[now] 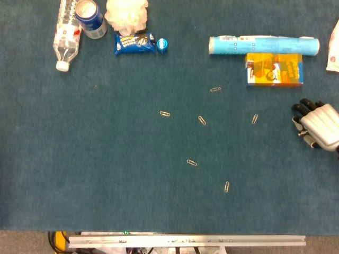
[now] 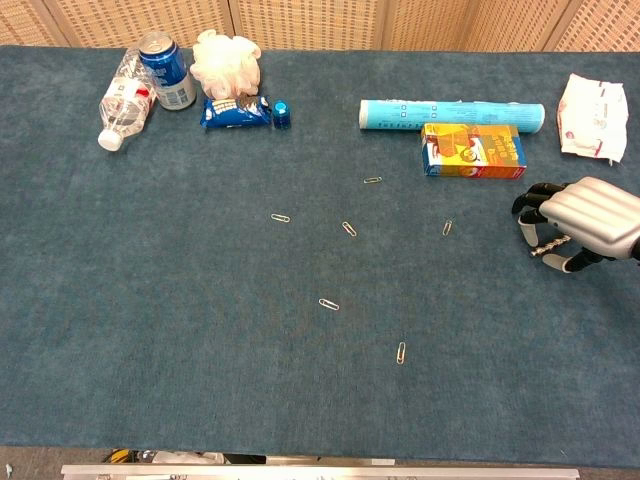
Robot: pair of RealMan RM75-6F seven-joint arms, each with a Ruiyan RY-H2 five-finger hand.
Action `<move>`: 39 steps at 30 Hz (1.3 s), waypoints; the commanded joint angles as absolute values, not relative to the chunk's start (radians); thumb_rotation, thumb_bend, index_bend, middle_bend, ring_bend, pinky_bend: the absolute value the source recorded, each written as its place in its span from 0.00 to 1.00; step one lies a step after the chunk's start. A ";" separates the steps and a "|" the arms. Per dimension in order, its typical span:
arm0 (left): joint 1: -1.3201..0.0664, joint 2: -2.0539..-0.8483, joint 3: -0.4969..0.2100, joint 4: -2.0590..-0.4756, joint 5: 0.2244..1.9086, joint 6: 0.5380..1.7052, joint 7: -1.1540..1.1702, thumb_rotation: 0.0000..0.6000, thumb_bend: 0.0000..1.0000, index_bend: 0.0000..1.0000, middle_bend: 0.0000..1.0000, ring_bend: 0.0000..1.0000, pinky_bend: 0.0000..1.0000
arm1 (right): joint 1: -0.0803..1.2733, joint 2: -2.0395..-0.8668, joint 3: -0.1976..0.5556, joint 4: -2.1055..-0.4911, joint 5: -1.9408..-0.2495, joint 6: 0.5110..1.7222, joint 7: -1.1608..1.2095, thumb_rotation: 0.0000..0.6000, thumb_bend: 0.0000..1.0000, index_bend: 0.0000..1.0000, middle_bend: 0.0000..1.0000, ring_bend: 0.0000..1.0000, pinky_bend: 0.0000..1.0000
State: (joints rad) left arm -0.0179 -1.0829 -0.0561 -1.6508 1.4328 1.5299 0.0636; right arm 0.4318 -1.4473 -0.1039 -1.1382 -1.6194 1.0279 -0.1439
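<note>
The right hand hangs at the right edge of the worktop, just below the orange box, holding nothing. Its fingers are curled downward and bent in under the palm, tips near the cloth; whether they touch it I cannot tell. The left hand shows in neither view.

Nearest the hand is a twisted metal piece, between its thumb and fingers; the nearest paperclip lies flat on the worktop, between the hand and the other clips, apart from both. Its long axis runs nearly toward and away from the robot, tilted slightly, far end leaning right (in the head view it reads the same).

Five more clips lie scattered across the middle, likely strewn loose so each sits apart. The tube lies crosswise, touching the box's far side. A bottle, can, loofah and snack pack cluster at the far left.
</note>
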 commanded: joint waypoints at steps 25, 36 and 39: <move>-0.016 -1.081 -0.058 -1.654 1.431 1.532 0.066 1.00 0.05 0.30 0.34 0.33 0.45 | 0.434 -1.457 -0.104 -1.143 -1.603 1.016 -0.175 1.00 0.26 0.55 0.26 0.17 0.37; -0.016 -1.081 -0.057 -1.654 1.431 1.530 0.064 1.00 0.05 0.30 0.34 0.33 0.45 | 0.437 -1.458 -0.104 -1.148 -1.600 1.013 -0.183 1.00 0.27 0.58 0.26 0.17 0.37; -0.017 -1.081 -0.057 -1.654 1.432 1.530 0.064 1.00 0.05 0.30 0.34 0.33 0.45 | 0.437 -1.458 -0.103 -1.149 -1.595 1.008 -0.185 1.00 0.27 0.59 0.26 0.17 0.37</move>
State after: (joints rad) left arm -0.0166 -1.0806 -0.0569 -1.6540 1.4322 1.5296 0.0644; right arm 0.4371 -1.4577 -0.1033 -1.1488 -1.5952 1.0084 -0.1850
